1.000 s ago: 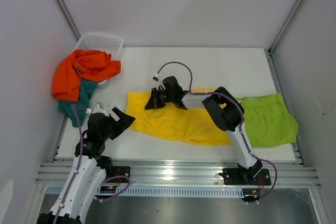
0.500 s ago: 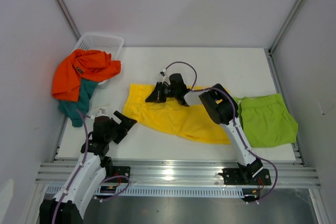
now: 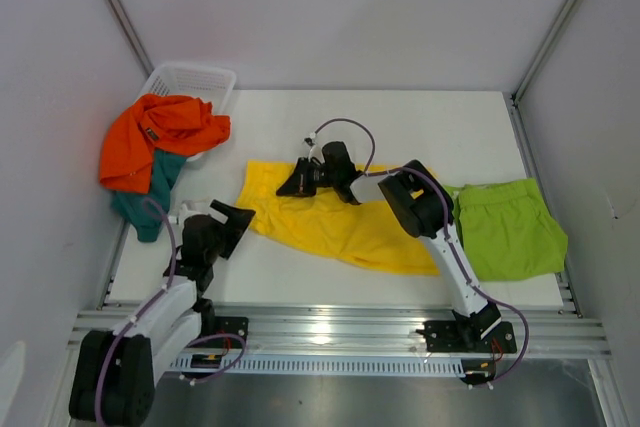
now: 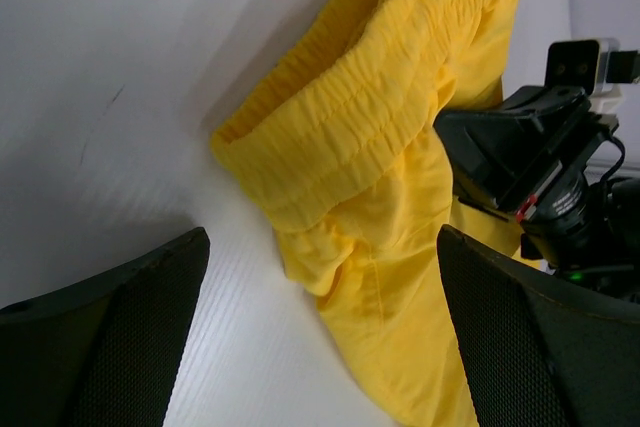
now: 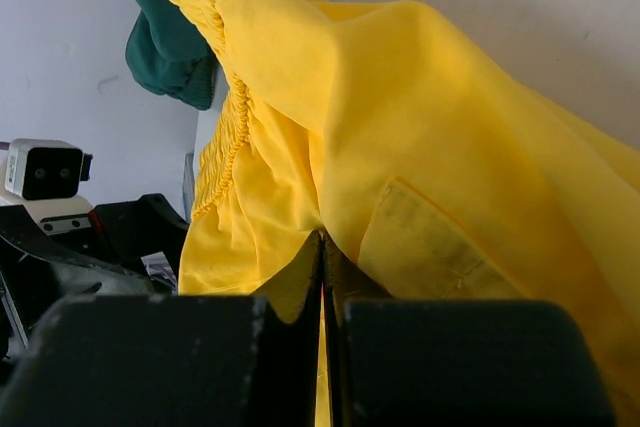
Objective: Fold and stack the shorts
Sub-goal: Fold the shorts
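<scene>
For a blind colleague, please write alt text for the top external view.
The right tool, shut, pinches yellow shorts mid-table; the open left tool sits beside their left edge. At the right lie lime green shorts; orange shorts overlap teal shorts and a white basket far left.

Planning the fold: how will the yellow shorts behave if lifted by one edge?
Probably floppy: the yellow shorts drape and crease around the shut right gripper. Likely light, since a small pinch holds up a fold. The gathered waistband may bunch rather than lie flat.
</scene>
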### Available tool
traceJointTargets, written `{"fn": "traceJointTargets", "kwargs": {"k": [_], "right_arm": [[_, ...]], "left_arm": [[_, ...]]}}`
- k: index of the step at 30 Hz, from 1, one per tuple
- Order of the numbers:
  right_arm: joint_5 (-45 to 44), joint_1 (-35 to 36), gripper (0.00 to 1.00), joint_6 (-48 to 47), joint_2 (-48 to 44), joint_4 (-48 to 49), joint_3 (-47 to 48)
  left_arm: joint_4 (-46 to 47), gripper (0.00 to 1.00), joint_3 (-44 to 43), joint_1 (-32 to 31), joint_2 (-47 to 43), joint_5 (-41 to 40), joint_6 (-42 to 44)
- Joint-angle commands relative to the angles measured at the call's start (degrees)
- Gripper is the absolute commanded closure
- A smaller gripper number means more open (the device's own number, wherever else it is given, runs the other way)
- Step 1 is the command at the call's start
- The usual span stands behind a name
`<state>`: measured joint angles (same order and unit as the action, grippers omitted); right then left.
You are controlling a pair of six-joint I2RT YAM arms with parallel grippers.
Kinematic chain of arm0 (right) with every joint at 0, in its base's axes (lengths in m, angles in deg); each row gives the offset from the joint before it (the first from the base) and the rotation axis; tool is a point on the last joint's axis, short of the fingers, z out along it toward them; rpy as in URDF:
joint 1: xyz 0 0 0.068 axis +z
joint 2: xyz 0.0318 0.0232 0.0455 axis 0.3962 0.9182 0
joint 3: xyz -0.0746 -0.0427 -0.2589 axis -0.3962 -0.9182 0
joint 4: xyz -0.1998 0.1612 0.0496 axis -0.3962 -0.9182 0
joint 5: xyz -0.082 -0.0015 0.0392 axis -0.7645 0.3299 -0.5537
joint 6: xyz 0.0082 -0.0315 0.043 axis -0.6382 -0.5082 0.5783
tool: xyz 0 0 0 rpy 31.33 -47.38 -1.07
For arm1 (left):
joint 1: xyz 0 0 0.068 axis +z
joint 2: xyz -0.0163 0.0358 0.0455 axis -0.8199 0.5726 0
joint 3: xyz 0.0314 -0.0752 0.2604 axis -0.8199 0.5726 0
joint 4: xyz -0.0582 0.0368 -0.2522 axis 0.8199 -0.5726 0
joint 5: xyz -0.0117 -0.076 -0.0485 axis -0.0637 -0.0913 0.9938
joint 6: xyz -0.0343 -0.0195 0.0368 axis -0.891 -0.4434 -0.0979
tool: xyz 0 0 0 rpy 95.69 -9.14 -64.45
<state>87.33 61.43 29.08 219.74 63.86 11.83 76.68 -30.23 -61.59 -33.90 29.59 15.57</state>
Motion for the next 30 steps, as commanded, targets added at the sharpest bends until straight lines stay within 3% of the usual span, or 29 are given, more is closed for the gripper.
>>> {"fn": "traceJointTargets", "kwargs": {"k": [1,10,30], "right_arm": [[-0.8,0.85,1.0,-1.72,-1.44,-1.55,-2.75],[-0.1,1.2,1.0,-1.81,-2.58,-0.94,-4.51],[-0.63,2.08,1.0,-7.61,-3.28,-10.42,-3.55]], "left_arm": [[6.15,0.01,-0.36,-0.16,7.2,-3.5,-0.65],[9.23,0.01,-8.63,0.2,24.43,-1.57,-0.04],[17.83,0.02,-14.35,3.1,29.38,5.99,10.69]]}}
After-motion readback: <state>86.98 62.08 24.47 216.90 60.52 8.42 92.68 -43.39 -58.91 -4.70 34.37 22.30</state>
